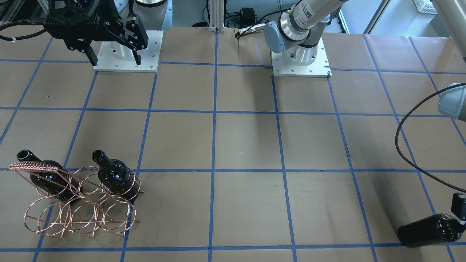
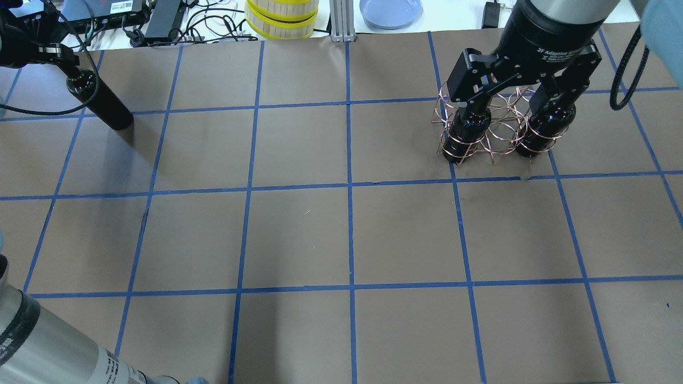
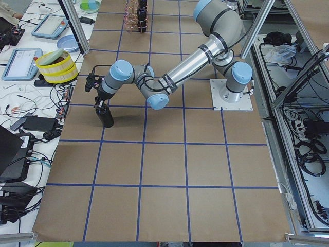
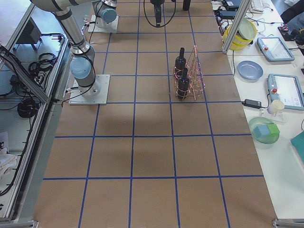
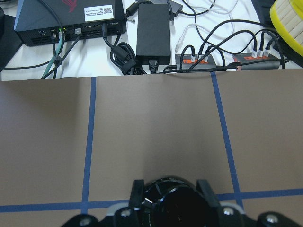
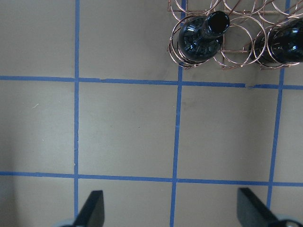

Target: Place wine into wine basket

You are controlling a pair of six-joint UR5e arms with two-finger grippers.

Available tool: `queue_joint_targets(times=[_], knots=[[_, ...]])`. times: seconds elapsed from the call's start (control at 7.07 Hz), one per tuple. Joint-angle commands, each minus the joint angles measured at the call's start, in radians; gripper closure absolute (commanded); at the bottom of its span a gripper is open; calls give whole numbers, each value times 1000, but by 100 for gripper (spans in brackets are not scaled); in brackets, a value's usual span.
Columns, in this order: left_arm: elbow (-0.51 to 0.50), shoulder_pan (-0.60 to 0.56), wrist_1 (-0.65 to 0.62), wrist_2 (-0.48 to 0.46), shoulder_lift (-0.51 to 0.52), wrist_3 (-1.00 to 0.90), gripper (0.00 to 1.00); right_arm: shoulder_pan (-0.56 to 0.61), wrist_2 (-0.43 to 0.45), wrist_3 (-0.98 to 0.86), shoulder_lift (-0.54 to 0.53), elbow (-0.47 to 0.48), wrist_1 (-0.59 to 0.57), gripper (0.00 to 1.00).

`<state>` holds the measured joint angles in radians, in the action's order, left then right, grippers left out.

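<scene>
Two bottles (image 1: pixel 116 178) in wine basket (image 1: pixel 36 167); left hand (image 5: pixel 170 189) seemingly grips wine (image 2: pixel 104 104).

From overhead, the right gripper (image 2: pixel 513 109) covers the necks of the two bottles (image 2: pixel 469 130) in the wine basket (image 2: pixel 493 154) under its fingers. In the front view, the left gripper (image 1: pixel 459 209) is cut off at the edge and hides the neck of the wine (image 1: pixel 426 231) it grips.
</scene>
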<state>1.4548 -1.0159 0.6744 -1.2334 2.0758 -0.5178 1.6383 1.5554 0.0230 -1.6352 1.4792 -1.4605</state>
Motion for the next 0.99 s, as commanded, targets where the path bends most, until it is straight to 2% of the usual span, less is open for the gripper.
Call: queue_joint_targets(times=[0.0,0.57,0.85], knots=[[-1,-16,1,-15,0,5,55,0,0,0,0,1,0,0],[-2,-13,2,-17,-3,4,73,0,0,0,0,1,2,0],[-2,-26,52,-64,-46,4,88,0,0,0,0,1,2,0]])
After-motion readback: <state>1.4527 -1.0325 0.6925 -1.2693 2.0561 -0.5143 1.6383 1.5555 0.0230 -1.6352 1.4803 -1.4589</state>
